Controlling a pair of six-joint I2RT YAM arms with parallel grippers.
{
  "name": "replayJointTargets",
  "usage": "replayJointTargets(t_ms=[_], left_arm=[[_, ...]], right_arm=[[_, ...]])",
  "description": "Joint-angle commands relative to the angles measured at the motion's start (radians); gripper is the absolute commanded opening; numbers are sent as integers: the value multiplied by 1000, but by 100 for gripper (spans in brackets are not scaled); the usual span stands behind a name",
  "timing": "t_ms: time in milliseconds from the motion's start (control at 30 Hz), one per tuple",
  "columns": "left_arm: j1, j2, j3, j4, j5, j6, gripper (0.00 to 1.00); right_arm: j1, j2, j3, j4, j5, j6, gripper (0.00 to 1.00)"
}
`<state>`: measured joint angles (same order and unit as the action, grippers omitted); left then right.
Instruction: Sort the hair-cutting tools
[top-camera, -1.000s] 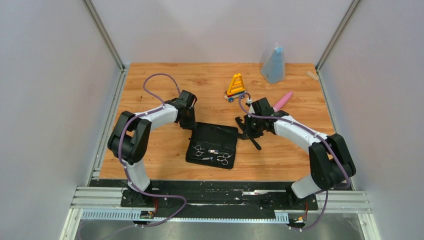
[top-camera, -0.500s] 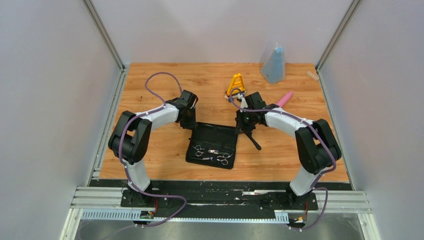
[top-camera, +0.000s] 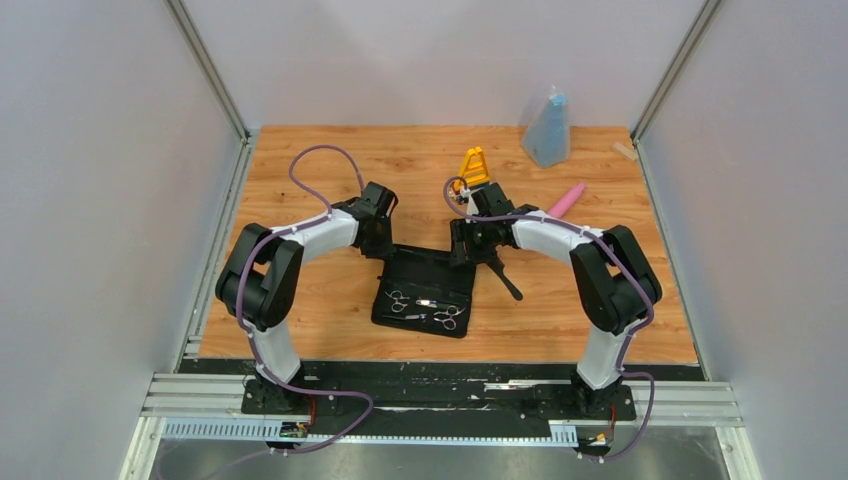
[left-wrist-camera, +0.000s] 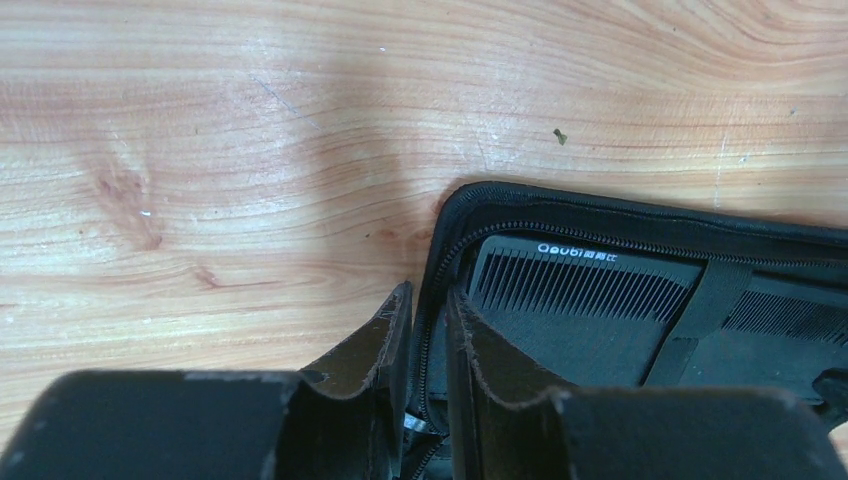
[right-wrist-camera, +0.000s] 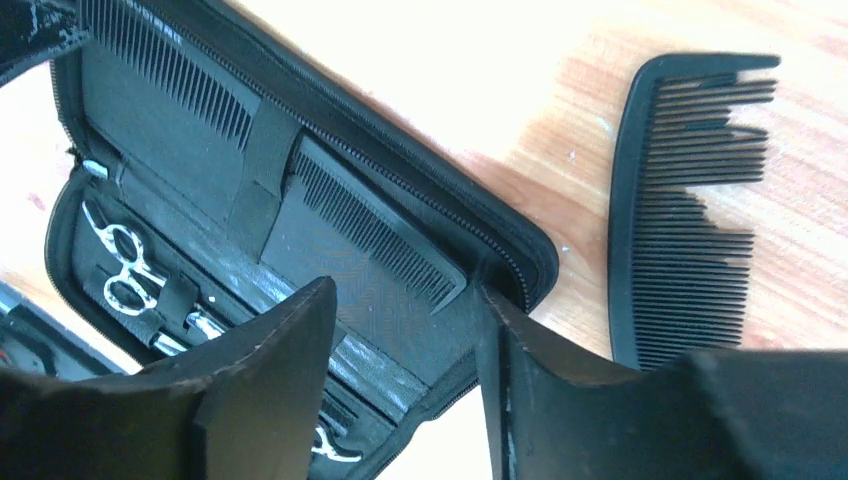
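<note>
On the wooden table, seen from above, a black zip case lies open between the two arms, with silver scissors strapped in its near half. The left gripper sits at the case's far left corner. The right gripper sits at its far right corner. One loose comb lies on the wood just beside the case, to the right of the right gripper and a bit nearer the arm bases. It lies on a slant, thin end toward the bases. The right arm is much nearer to it. In the left wrist view, the left gripper is pinched tight on the case's zip edge, and a tucked comb lies flat inside. In the right wrist view, the right gripper has its fingers apart and holds nothing. It hangs over a second comb that lies in the case next to a strap. The loose comb lies off to the right of the fingers, outside the case. Its long side runs the way the fingers point, and its teeth face away from them. I think this comb goes in next, so the gripper would have to move right.
</note>
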<state>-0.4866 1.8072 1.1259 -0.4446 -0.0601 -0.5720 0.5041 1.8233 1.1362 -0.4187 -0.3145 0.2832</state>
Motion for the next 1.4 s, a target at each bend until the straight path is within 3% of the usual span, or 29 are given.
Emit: replayJointTargets(t_ms=[0, 400, 533, 767, 900, 1100, 1367], left_arm=[[9, 5, -57, -62, -63, -18, 25], [50, -70, -69, -97, -97, -27, 30], [57, -155, -68, -118, -108, -33, 47], [82, -366, -49, -201, -138, -27, 85], [135, -506, -26, -267, -150, 14, 99], [262, -667, 19, -376, -136, 133, 100], [277, -826, -113, -327, -354, 215, 100]], right_arm=[[8, -30, 40, 26, 138, 2, 57], [76, -209, 8, -78, 448, 9, 69], [57, -242, -18, -156, 493, 47, 72], [-49, -222, -67, -208, 389, 61, 72], [-71, -172, -39, -210, 373, 49, 72], [-71, -50, 67, -210, 334, -16, 74], [-72, 75, 160, -210, 344, -99, 75]])
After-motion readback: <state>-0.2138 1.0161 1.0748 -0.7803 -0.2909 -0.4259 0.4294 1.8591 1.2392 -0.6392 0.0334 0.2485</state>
